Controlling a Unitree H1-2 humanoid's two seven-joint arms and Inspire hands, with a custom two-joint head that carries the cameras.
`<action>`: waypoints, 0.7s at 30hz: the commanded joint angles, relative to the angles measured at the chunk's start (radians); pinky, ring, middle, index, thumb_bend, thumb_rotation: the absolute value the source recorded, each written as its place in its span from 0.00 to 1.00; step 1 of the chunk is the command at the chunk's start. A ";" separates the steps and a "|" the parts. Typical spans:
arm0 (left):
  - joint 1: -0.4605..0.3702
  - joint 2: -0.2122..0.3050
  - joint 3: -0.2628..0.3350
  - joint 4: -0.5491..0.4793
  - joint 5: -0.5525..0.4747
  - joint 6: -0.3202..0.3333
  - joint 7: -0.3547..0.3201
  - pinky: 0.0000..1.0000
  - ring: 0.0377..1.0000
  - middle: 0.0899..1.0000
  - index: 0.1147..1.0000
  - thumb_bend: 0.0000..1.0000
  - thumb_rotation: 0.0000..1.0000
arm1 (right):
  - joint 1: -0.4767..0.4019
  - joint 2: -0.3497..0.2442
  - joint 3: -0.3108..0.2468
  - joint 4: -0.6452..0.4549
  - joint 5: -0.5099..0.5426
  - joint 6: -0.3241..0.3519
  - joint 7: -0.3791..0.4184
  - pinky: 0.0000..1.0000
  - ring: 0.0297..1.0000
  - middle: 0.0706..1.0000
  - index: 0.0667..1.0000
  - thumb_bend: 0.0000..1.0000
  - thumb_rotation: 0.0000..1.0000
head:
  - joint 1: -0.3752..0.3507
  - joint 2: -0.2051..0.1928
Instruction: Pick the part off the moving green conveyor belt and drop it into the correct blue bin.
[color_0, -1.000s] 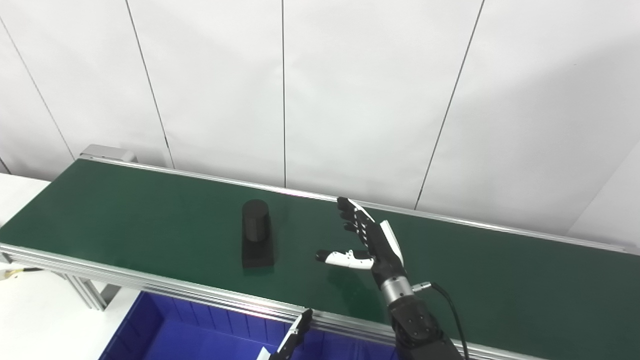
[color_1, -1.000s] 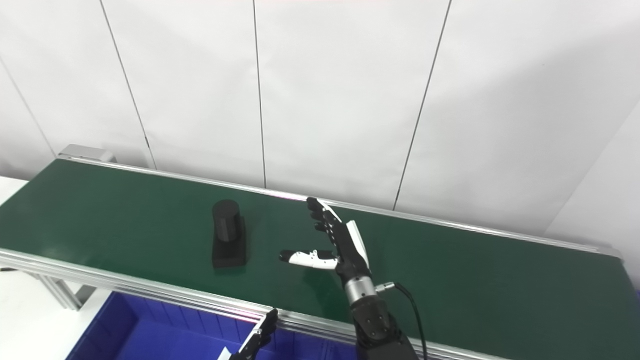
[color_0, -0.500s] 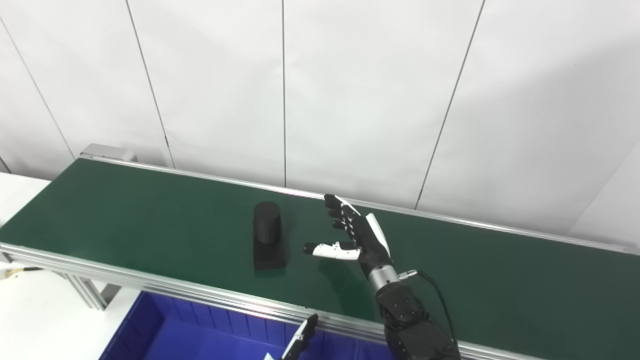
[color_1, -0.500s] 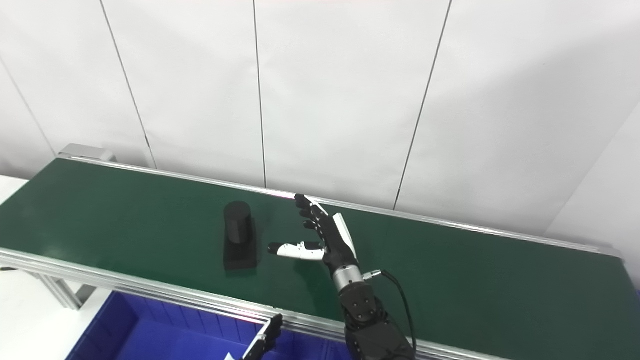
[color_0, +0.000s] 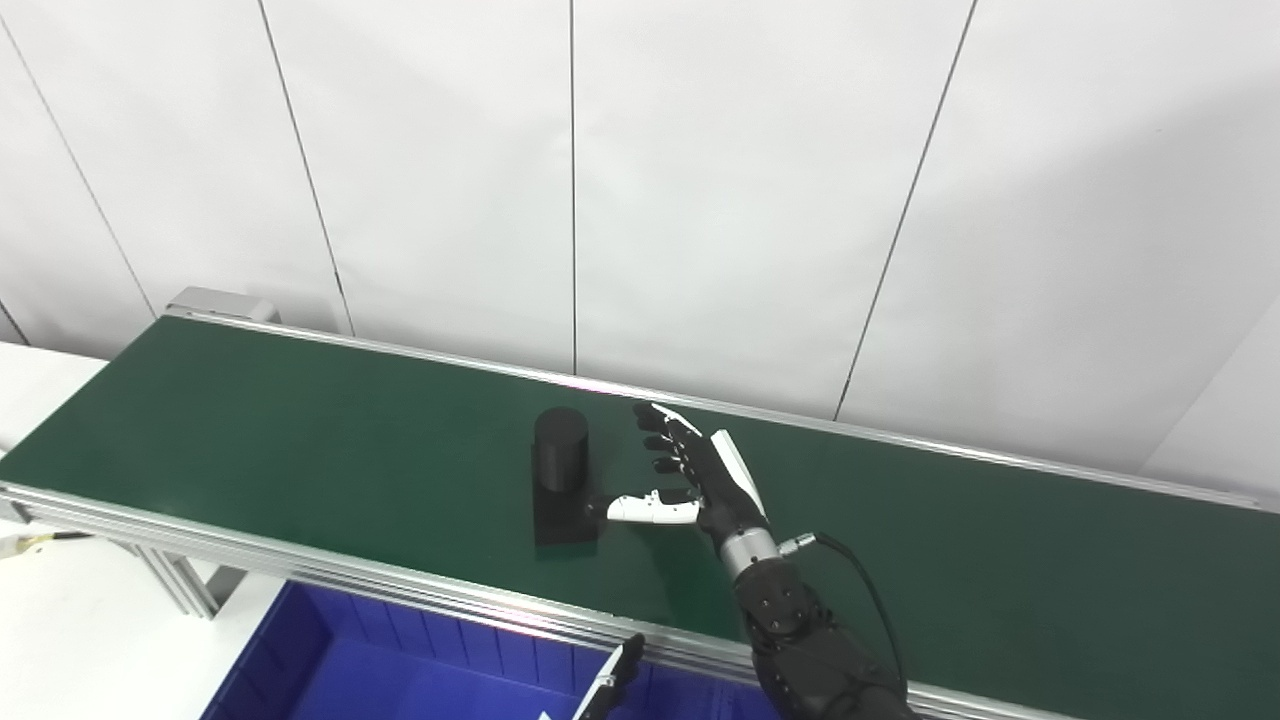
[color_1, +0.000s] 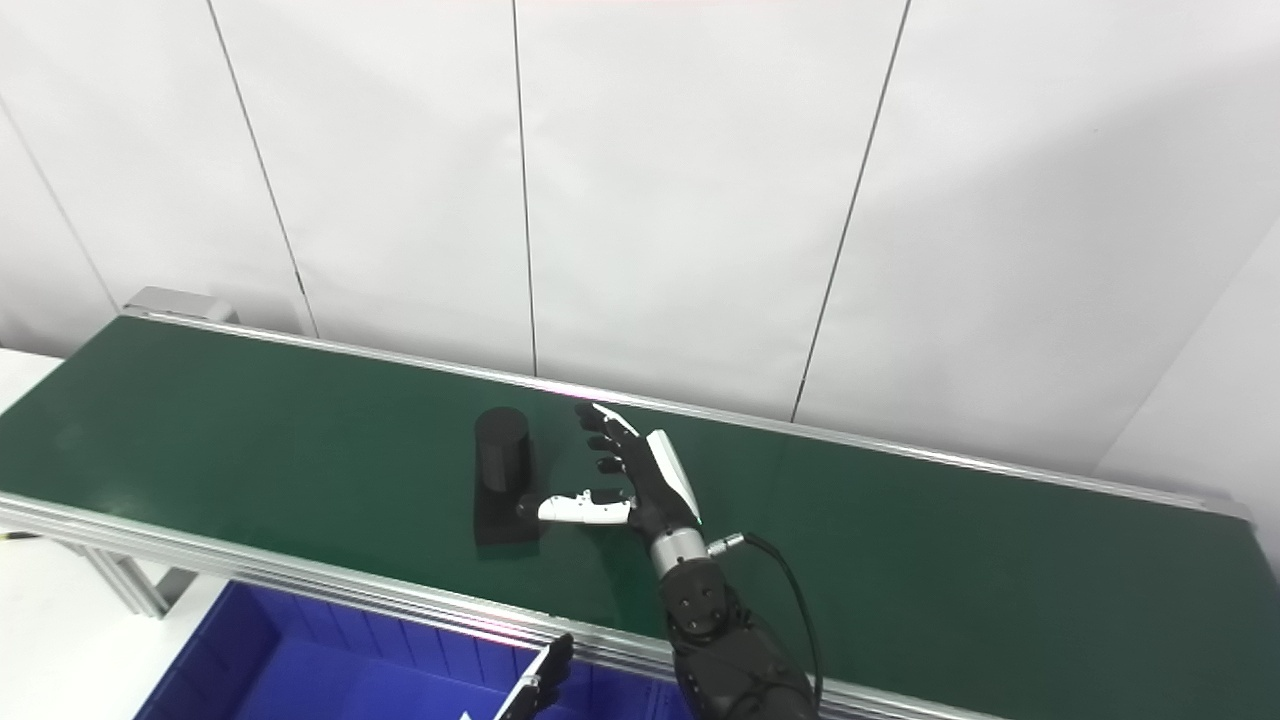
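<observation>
Fingers of the right hand spread wide, the black part just beside; reaching step, closing around it comes next.

A white panelled wall with thin dark vertical seams stands behind the work area. A white counter lies at lower left, beside grey metal support legs.

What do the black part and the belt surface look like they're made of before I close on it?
The black part: matte, with no highlights, so probably plastic or rubber, though I can't tell which. The green conveyor belt: smooth with a soft sheen, likely PVC or rubber sheet, framed by a shiny aluminium rail. The right robot hand is open beside the part.
</observation>
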 joint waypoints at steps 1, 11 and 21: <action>-0.004 0.002 -0.010 -0.030 0.016 -0.032 0.020 0.79 0.85 0.86 0.84 0.87 0.85 | -0.062 0.016 -0.001 -0.003 -0.006 -0.001 -0.026 0.77 0.84 0.87 0.88 0.99 0.29 | 0.000 0.001; -0.005 0.002 -0.026 -0.035 0.012 -0.032 0.022 0.78 0.86 0.87 0.84 0.87 0.83 | -0.088 0.019 0.005 0.010 -0.035 0.063 -0.038 0.73 0.83 0.88 0.88 0.99 0.31 | 0.012 0.004; 0.003 0.006 -0.039 -0.041 0.020 -0.032 0.033 0.77 0.86 0.87 0.84 0.87 0.83 | -0.093 0.010 -0.001 0.019 -0.036 0.056 -0.025 0.73 0.83 0.87 0.87 0.99 0.32 | 0.009 0.006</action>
